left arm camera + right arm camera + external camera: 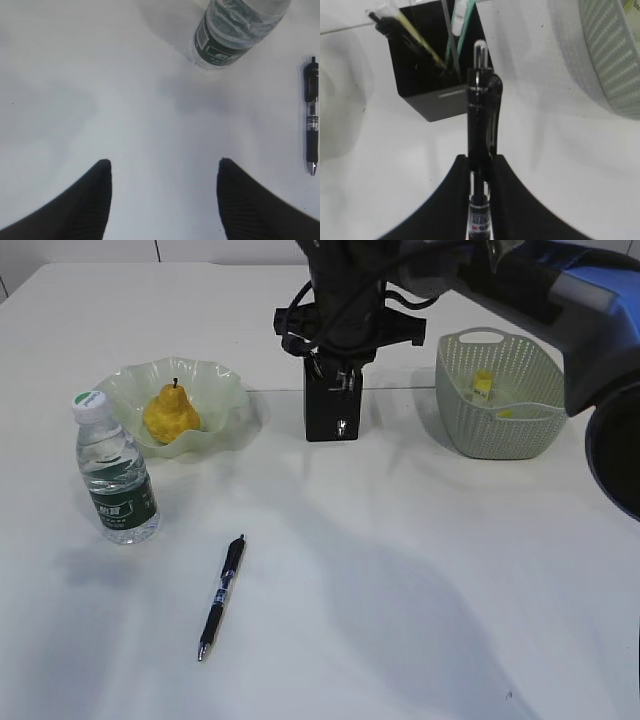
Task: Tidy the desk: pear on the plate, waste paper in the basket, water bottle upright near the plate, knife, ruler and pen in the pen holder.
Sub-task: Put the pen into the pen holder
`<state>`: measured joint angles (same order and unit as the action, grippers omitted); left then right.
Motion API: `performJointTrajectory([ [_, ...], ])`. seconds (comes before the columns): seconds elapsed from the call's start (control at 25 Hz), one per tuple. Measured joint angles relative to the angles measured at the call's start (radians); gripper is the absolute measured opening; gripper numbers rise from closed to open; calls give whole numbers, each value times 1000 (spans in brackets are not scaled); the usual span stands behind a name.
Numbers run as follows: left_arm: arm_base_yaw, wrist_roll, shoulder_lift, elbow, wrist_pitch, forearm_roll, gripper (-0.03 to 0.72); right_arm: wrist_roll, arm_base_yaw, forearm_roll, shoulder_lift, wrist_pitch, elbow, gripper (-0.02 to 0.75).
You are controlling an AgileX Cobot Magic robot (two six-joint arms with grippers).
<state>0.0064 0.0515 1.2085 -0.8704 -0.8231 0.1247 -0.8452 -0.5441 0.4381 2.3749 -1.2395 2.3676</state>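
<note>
Worktop (400,590): white, smooth; broad bare area across the front and right, far edge visible behind the items.

Right hand (481,167): narrow, clamped on a black pen (482,125), clicker end pointing at the pen holder (437,65) just ahead; the holder is a matte black square cup, already containing thin items.

Left hand (162,172): wide, holding nothing, above bare worktop.

Second pen (221,597): black, flat on the front worktop.

Water bottle (115,475): upright, white cap, near the plate (225,390).

Pear (172,415): yellow-orange, on the plate.

Basket (500,400): sage green, perforated, right of the holder, yellow scraps inside.
</note>
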Motion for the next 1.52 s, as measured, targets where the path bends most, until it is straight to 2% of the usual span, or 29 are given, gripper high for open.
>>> performJointTrajectory([
  [0.36,0,0,0,0,8,0,465,0,0,144,0,113,4,69],
  [0.72,0,0,0,0,20,0,465,-14,0,256,0,306,4,69],
  [1.0,0,0,0,0,25,0,465,-41,2,359,9,376,4,69],
  [1.2,0,0,0,0,44,0,465,-58,2,388,15,440,4,69],
  [1.52,0,0,0,0,51,0,465,-88,2,425,25,455,4,69],
])
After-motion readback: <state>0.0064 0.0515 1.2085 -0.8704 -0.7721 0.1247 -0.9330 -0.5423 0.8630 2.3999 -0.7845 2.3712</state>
